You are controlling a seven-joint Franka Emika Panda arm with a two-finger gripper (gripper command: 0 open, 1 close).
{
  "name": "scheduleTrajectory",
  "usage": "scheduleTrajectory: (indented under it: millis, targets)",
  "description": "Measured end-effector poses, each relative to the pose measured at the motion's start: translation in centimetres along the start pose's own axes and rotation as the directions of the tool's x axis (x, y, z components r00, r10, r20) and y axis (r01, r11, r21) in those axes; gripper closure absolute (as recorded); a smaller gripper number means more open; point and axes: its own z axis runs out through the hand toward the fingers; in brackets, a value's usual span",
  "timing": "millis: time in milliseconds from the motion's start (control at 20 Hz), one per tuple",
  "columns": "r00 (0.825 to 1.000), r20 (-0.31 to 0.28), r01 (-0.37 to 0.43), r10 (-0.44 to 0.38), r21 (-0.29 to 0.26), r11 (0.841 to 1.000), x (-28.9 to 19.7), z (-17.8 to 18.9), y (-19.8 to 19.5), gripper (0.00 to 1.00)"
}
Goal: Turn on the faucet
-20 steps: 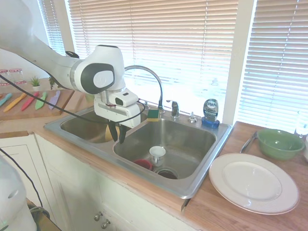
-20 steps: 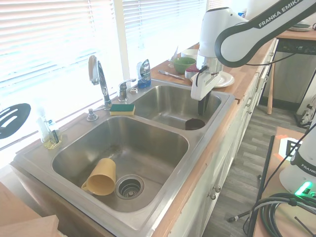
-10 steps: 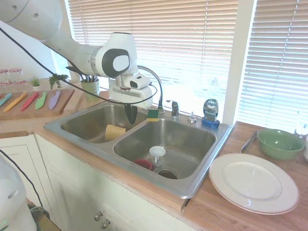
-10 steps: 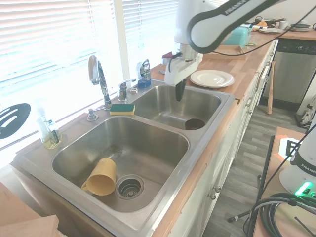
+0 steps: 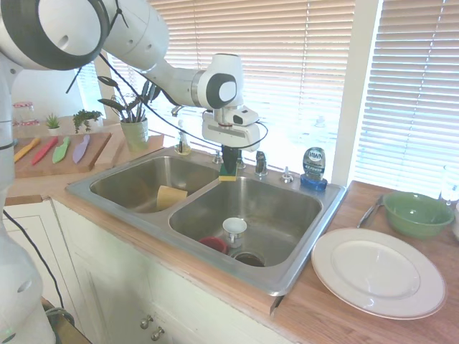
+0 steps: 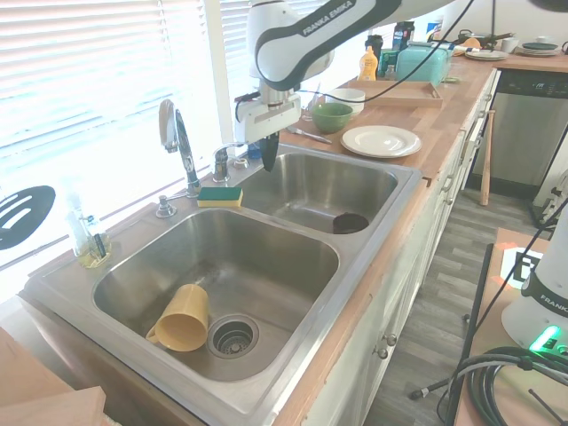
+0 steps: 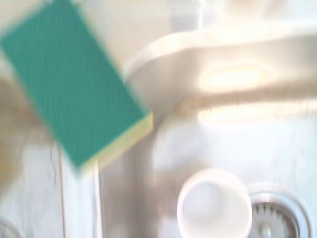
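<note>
The faucet stands on the sink's back ledge. Its tall arched spout [image 6: 178,133] is clear in the second exterior view, while my arm hides most of it in the first. The short chrome lever handle [image 5: 259,162] [image 6: 222,161] is just beside my gripper [image 5: 229,158] [image 6: 269,154]. The gripper points down over the back of the divider, fingers shut with nothing in them, not touching the handle. A green and yellow sponge [image 5: 228,173] [image 6: 219,195] [image 7: 69,99] lies right below it.
The blue soap bottle [image 5: 313,167] and the small sprayer knob [image 5: 287,174] sit to the right of the handle. A yellow cup [image 6: 182,319] lies in one basin, a white cup [image 5: 234,231] [image 7: 214,208] in the other. A white plate [image 5: 376,271] and green bowl [image 5: 416,213] rest on the counter.
The arm has swung from the front of the sink across the basin to the back ledge, so the gripper now hangs beside the lever handle above the sponge.
</note>
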Motion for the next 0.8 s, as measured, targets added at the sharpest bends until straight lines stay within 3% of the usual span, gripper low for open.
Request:
scheduleTrajectory:
  millis: [400, 800]
  targets:
    - [0.999, -0.02, -0.043, 0.042, -0.01, 0.999, 4.6, -0.7, -5.9, 1.0]
    - [0.987, -0.14, -0.058, 0.077, 0.139, 0.989, 6.9, -2.9, -7.7, 1.0]
